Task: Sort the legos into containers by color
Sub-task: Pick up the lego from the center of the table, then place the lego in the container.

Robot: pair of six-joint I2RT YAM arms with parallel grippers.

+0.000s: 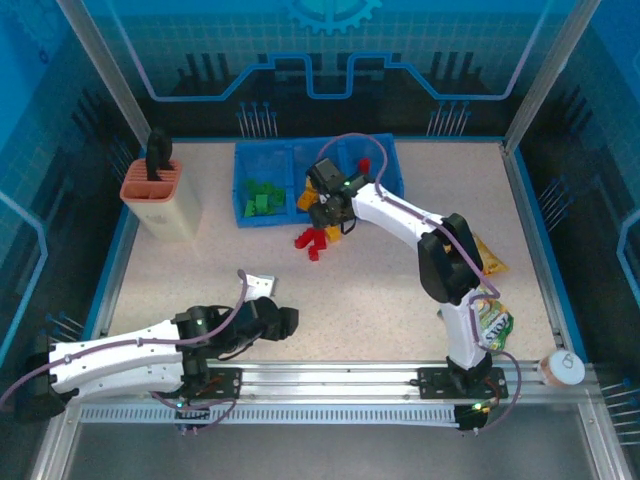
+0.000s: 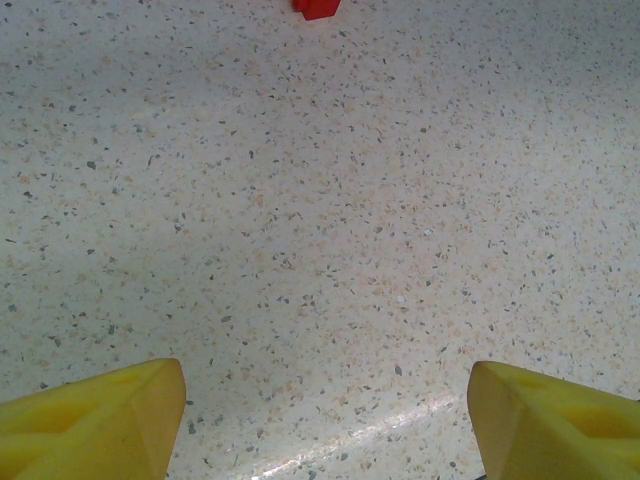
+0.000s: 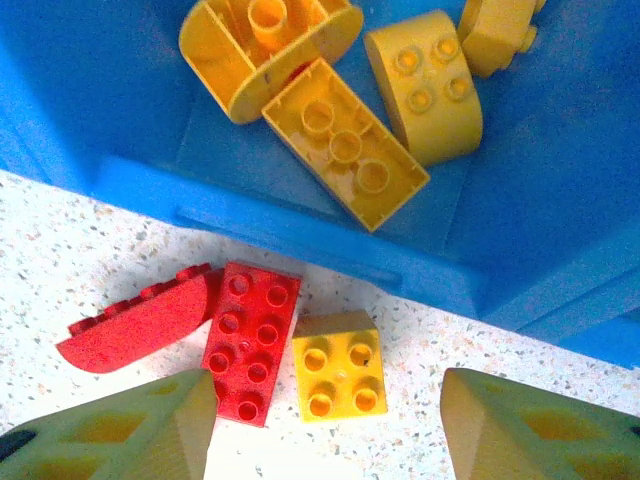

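Observation:
The blue tray [image 1: 385,178] stands at the back middle of the table. Green legos [image 1: 262,197] lie in its left compartment, and several yellow ones [image 3: 345,145] lie in the middle compartment. On the table just in front of the tray's wall [image 3: 300,235] lie a yellow square brick [image 3: 338,365], a red long brick [image 3: 250,340] and a red curved piece [image 3: 135,325]. My right gripper [image 3: 325,430] hovers open over the yellow square brick, one finger on each side and nothing held. My left gripper [image 2: 325,420] is open over bare table near the front left, with a red brick [image 2: 317,8] far ahead.
A beige holder with an orange rim [image 1: 158,200] stands at the back left. Yellow snack bags [image 1: 490,258] lie on the right beside my right arm, another bag [image 1: 493,322] sits nearer its base, and a small cup [image 1: 563,368] stands at the front right corner.

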